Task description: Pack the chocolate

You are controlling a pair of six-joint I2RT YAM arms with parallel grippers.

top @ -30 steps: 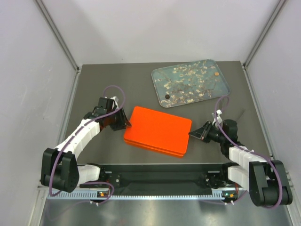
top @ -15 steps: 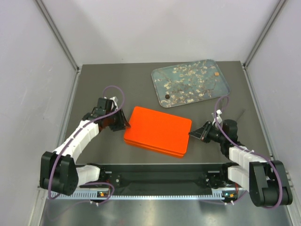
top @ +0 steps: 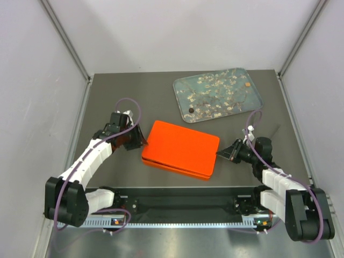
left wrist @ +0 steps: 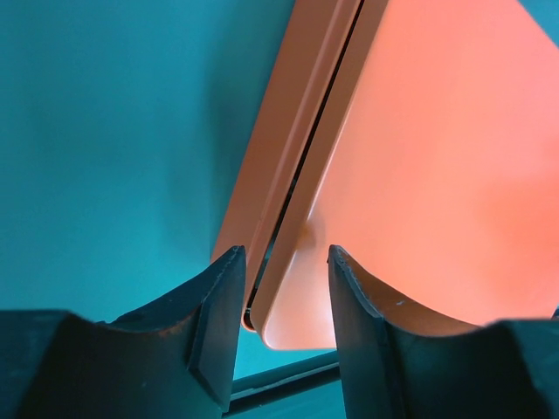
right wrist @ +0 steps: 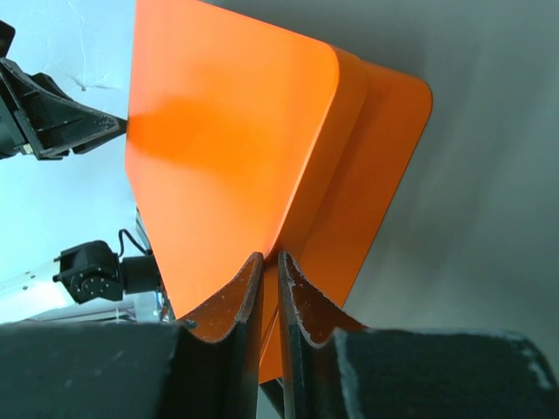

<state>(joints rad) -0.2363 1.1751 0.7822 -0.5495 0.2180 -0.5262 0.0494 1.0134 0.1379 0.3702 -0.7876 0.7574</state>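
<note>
A closed orange box (top: 183, 148) lies mid-table. On the blossom-print tray (top: 181, 87) at the back right sit two pieces of chocolate: a dark round one (top: 190, 111) and a small tan one (top: 247, 84). My left gripper (top: 144, 141) is at the box's left corner. In the left wrist view its jaws (left wrist: 284, 253) stand open astride that corner of the box (left wrist: 419, 157). My right gripper (top: 219, 153) is at the box's right edge. In the right wrist view it (right wrist: 270, 257) is pinched almost together on a thin orange edge of the lid (right wrist: 227, 131).
Grey walls enclose the table on the left, back and right. The arms' black base rail (top: 183, 204) runs along the near edge. The tray lies tilted close to the back right corner.
The left arm's elbow has drifted slightly toward the near left. The box's lid has risen slightly at the left, and the right arm's elbow has shifted slightly nearer. The tray looks unchanged.
</note>
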